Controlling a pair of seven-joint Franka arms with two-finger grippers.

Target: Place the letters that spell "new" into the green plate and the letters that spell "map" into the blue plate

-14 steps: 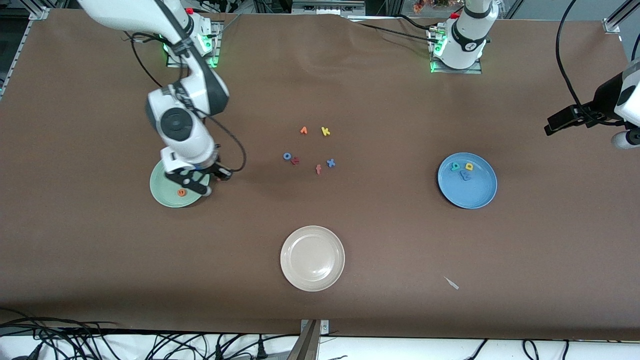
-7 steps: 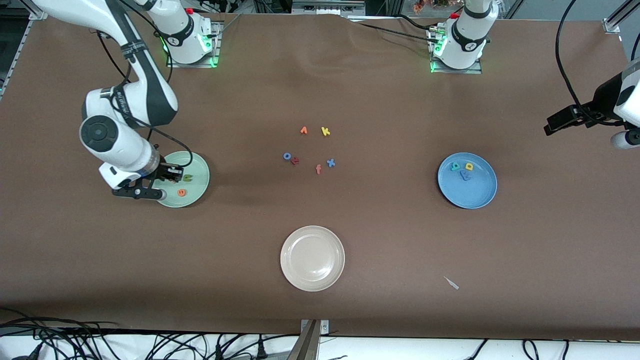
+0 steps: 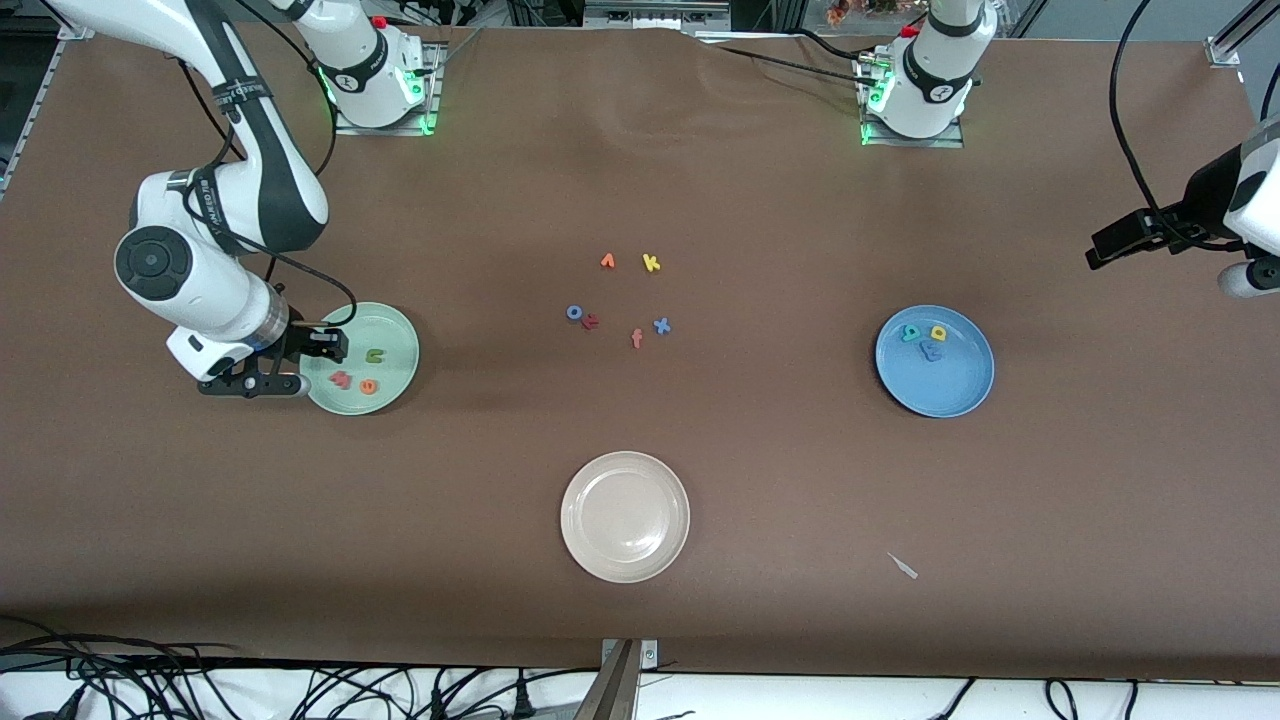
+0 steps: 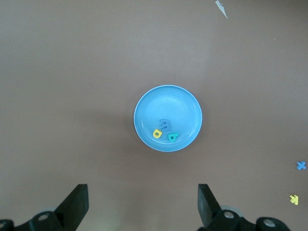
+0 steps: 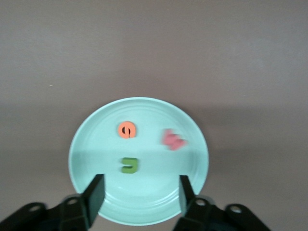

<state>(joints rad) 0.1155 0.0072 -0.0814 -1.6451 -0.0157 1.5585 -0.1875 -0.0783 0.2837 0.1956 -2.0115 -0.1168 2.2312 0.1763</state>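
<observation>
The green plate (image 3: 392, 335) (image 5: 96, 144) holds the green n (image 3: 374, 355) (image 5: 130, 165), the orange e (image 3: 369, 386) (image 5: 127, 129) and the pinkish-red w (image 3: 342, 379) (image 5: 173, 140), each lying apart. My right gripper (image 3: 310, 365) (image 5: 140, 187) hangs open over the plate's rim at the right arm's end, with nothing between its fingers. The blue plate (image 3: 960, 385) (image 4: 180, 103) holds the blue m (image 3: 932, 351) (image 4: 164, 124), a teal letter (image 3: 910, 333) (image 4: 172, 137) and a yellow letter (image 3: 938, 332) (image 4: 157, 133). My left gripper (image 4: 142, 204) waits open and empty, high up at the left arm's end.
A beige-white plate (image 3: 625, 516) sits nearer the front camera, mid-table. Several loose letters lie in the middle: an orange one (image 3: 607, 261), yellow k (image 3: 651, 263), blue o (image 3: 574, 312), a red one (image 3: 591, 321), reddish f (image 3: 637, 338), blue x (image 3: 661, 325). A white scrap (image 3: 903, 566) lies by the front edge.
My right gripper swung across the green plate toward the right arm's end and opened. The w now lies in the plate. The left arm has not moved.
</observation>
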